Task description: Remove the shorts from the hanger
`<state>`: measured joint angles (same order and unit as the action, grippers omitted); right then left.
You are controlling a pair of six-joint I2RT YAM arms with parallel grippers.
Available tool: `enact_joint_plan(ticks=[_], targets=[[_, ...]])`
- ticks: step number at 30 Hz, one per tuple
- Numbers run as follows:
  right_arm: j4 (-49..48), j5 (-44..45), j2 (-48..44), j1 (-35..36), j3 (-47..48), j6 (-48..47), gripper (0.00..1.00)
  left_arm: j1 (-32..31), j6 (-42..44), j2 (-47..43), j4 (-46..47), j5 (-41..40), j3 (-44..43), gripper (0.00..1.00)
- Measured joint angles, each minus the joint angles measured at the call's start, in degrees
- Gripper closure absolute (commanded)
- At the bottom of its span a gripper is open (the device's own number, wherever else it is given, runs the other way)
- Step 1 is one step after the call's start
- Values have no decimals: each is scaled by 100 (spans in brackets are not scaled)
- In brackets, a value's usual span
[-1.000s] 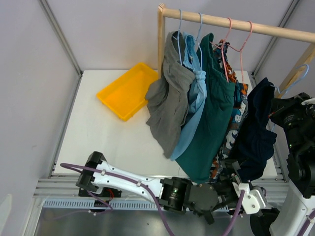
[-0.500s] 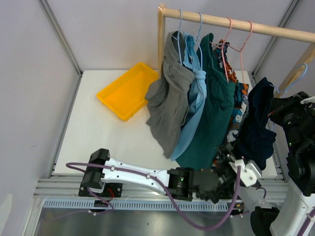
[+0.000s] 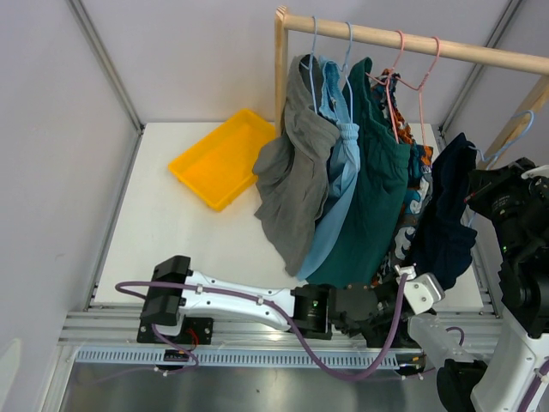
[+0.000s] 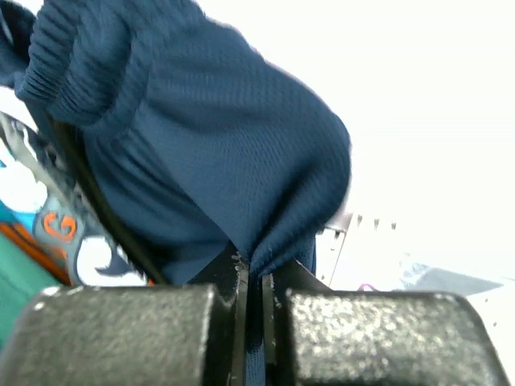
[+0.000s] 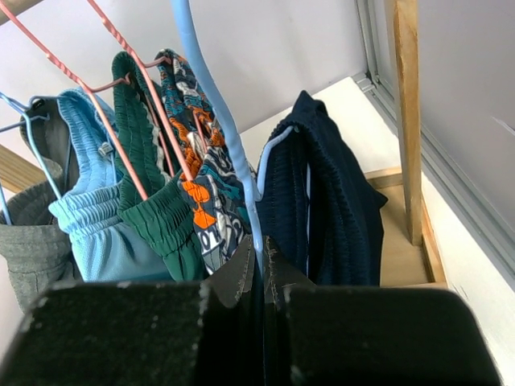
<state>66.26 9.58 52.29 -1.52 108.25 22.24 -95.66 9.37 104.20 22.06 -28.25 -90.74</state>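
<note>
**Top view** – The navy fabric shorts (image 3: 442,210) hang at the right end of the row, draped on a light-blue wire hanger (image 3: 508,140). The right tool (image 3: 477,182) holds the hanger beside the wooden rail (image 3: 412,39). Whether its hook rests on the rack cannot be told. The left tool (image 3: 410,276) reaches up from the near edge of the white counter (image 3: 171,223) to the shorts' lower hem.

**Left wrist** – The left tool (image 4: 253,269) is pinched nearly closed on a thin fold of the navy fabric shorts (image 4: 217,145). With so slim a bite, a hard pull could let the cloth slide free. The orange-blue-white print shorts (image 4: 56,233) sit just beside and might be dragged along.

**Right wrist** – The right tool (image 5: 259,257) is clamped on the light-blue wire hanger (image 5: 211,96), with the navy fabric shorts (image 5: 322,209) folded over it just beyond. The wire is thin and smooth, so it may twist or slip in the grip under a downward tug. The bunched waistband could also catch on the hanger rather than slide off.
</note>
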Motion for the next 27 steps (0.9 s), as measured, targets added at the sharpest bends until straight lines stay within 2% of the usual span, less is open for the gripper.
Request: enact_joint_plan(ticks=[5,13,19,27], targets=[[98,109,46,83,2,-28,100,-249,-92,-428,63,-271,581,100],[389,256,319,138,83,-140,100,-1193,-304,-1263,302,-1099,1707,100],[348,439,514,146,-26,-286,100,-1502,-638,-1080,173,-1360,2096,100],[636,42,337,144,-37,9,100,-1182,-841,-402,-79,-1392,1744,100]])
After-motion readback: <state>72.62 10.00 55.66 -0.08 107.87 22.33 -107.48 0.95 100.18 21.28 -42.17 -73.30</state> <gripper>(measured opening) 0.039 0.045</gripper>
